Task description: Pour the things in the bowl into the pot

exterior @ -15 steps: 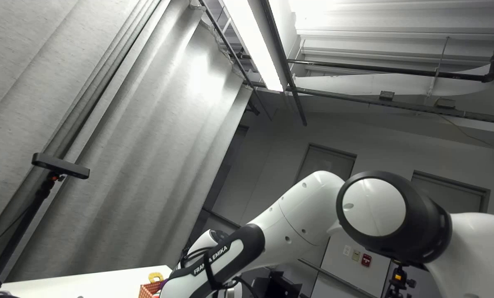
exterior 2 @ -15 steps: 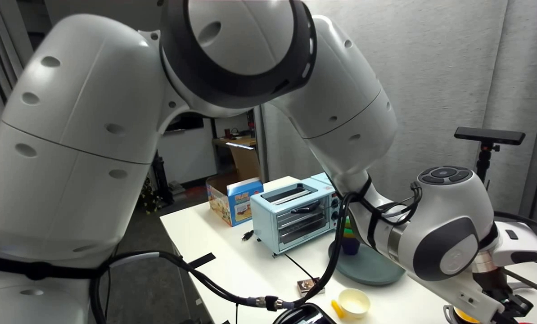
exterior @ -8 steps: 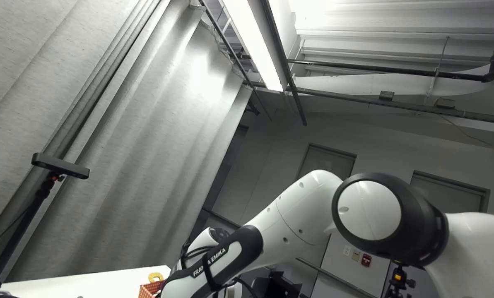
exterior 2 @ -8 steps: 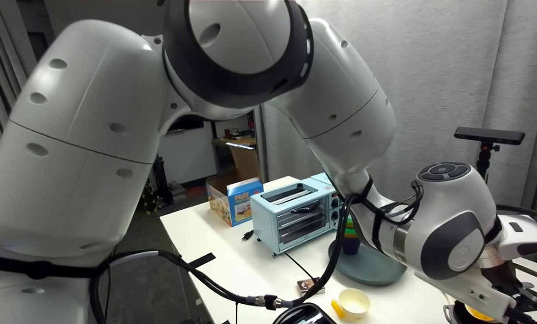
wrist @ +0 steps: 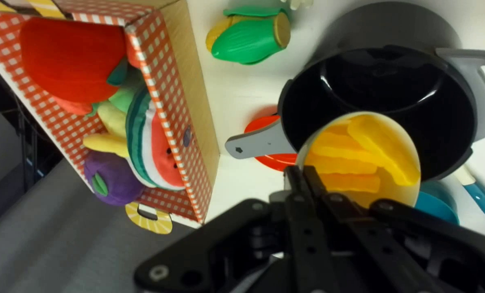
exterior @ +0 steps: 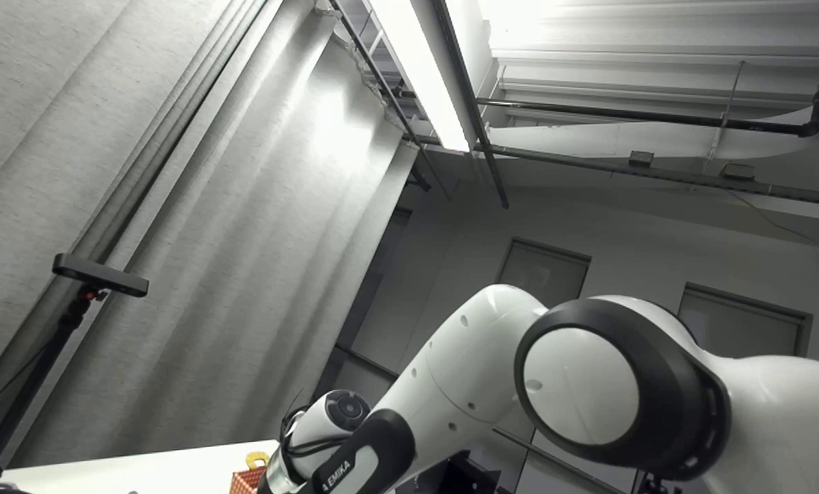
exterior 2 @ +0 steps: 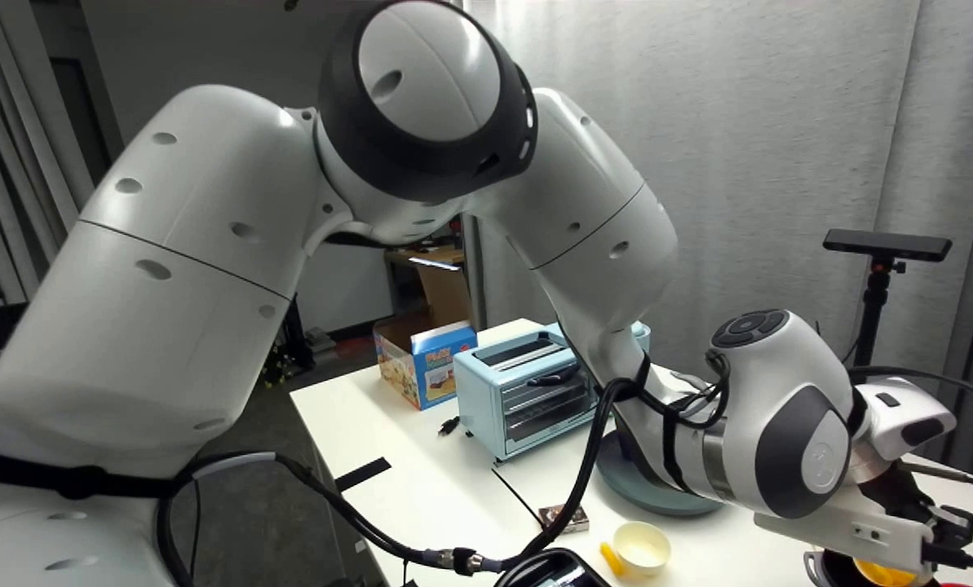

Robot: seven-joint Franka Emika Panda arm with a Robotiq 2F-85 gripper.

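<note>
The gripper (wrist: 303, 175) looks pinched on the rim of the bowl (wrist: 399, 191), so the bowl's right at its tips, yellow sticks (wrist: 344, 165) inside and none I can spot in the pot (wrist: 384, 81). What bugs me: in the wrist view the bowl only overlaps the pot's near edge, and most of the opening is farther ahead of the gripper. Tip it here and I'd bet some sticks fall short, maybe by the red thing (wrist: 279, 161) just off those tips. A rim-only hold could also let the bowl twist as the load slides. Can't judge the height gap. Only the wrist view shows the sticks properly; in an exterior view the pot's cut off by the frame, but you get the toaster (exterior 2: 527, 399) and a plate (exterior 2: 637, 487), both well apart from the gripper, which the wrist view misses.
</note>
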